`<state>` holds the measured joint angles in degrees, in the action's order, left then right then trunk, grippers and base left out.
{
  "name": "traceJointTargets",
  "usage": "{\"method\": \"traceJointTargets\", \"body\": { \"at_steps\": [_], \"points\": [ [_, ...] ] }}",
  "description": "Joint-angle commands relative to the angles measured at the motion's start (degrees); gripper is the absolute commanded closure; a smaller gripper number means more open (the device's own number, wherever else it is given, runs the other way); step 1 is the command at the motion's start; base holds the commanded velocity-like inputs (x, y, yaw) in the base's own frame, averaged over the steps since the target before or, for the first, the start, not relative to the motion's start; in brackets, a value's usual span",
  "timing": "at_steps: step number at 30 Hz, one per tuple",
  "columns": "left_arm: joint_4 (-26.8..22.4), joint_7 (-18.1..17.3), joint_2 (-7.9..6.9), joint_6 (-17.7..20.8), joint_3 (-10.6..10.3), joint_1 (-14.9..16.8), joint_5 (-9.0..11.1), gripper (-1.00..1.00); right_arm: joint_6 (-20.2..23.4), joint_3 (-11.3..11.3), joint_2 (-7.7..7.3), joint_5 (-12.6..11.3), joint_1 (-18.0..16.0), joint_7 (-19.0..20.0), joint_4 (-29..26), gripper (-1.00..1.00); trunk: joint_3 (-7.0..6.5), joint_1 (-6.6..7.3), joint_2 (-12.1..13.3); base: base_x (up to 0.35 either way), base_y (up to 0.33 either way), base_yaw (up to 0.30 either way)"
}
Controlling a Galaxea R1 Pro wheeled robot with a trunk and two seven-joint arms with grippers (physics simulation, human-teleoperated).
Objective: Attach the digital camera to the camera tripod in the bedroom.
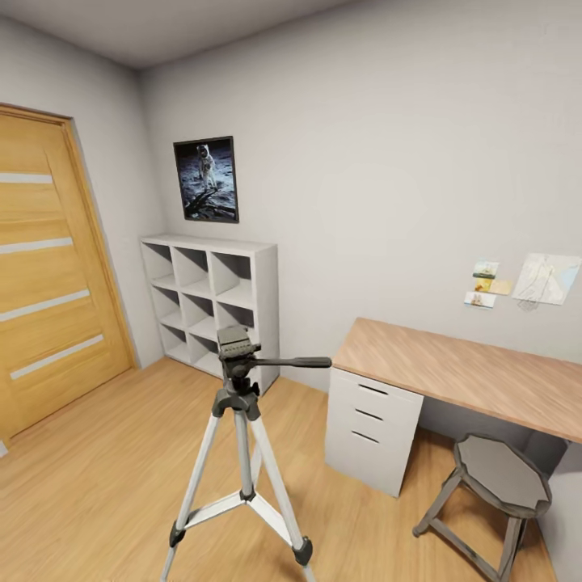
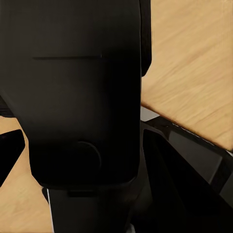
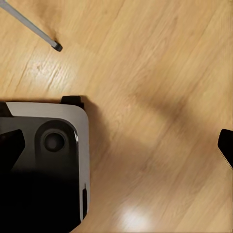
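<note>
The camera tripod stands on the wood floor of the bedroom, straight ahead and close. Its silver legs are spread, and its dark head plate is bare, with the pan handle pointing right. The digital camera is out of view. In the right wrist view, my right gripper is open above bare floor, and one tripod foot lies beyond it. In the left wrist view, both black fingers show, one on each side of a large black body that I cannot identify.
An oak door is on the left wall. A white cube shelf stands under an astronaut poster. At the right are a wood-topped desk with drawers and a grey stool. My base sits beside the right gripper.
</note>
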<state>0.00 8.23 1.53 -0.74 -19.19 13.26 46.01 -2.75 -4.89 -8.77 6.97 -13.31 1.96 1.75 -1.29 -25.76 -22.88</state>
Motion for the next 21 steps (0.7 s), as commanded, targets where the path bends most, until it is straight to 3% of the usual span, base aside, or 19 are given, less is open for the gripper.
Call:
{"method": "traceJointTargets", "body": {
  "at_steps": [1,21],
  "points": [
    [0.00,0.21,0.03,-0.05,-0.50,0.02,0.33,1.00,-0.30,-0.49,-0.05,0.59,-0.05,0.14,0.18,-1.00,0.02,-0.02,-0.04,0.024,-0.021,0.215],
    [0.00,0.21,0.04,-0.05,-0.51,0.01,0.48,1.00,-0.42,-0.52,-0.11,0.59,-0.05,0.15,0.18,-1.00,0.02,-0.02,-0.04,0.003,-0.003,0.260]
  ]
}}
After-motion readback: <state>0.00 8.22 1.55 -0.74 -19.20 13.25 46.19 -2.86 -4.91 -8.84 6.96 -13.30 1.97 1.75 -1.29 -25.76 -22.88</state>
